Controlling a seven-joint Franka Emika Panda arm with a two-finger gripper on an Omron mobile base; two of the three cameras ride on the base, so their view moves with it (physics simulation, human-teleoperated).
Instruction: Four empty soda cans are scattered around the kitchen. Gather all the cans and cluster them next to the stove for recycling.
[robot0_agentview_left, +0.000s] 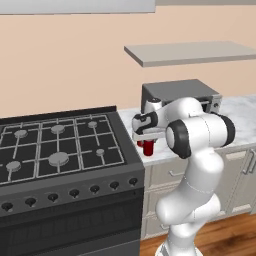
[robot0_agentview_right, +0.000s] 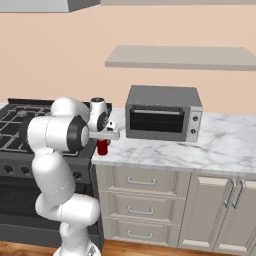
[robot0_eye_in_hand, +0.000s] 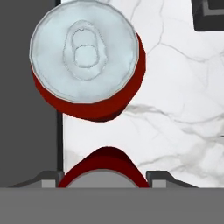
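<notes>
From the left base view, the black stove (robot0_agentview_left: 60, 150) fills the left half, and the marble counter (robot0_agentview_left: 235, 112) runs off to its right. The gripper (robot0_agentview_left: 148, 141) reaches down over the counter's left edge, right beside the stove, and a red can (robot0_agentview_left: 149, 148) shows below the hand, its base at the counter surface. A grey countertop oven (robot0_agentview_left: 175, 92) sits toward the back of the counter behind the arm, under a wall shelf (robot0_agentview_left: 192, 52)

From the right base view, the same gripper (robot0_agentview_right: 103, 139) hangs over the counter's left front corner, and the red can (robot0_agentview_right: 102, 147) stands just under it, close to the stove (robot0_agentview_right: 20, 125). The countertop oven (robot0_agentview_right: 162, 114) stands well apart to the right, toward the back edge of the counter (robot0_agentview_right: 220, 145)

In the hand view, looking straight down, a second red can (robot0_eye_in_hand: 87, 59) with a silvery top stands upright on the counter (robot0_eye_in_hand: 175, 109) just beside the dark stove edge (robot0_eye_in_hand: 26, 131). Nearer the camera, the held can (robot0_eye_in_hand: 105, 168) sits between the two dark fingertips (robot0_eye_in_hand: 49, 178), which are closed narrowly on its sides; the two cans are near each other but not touching
</notes>
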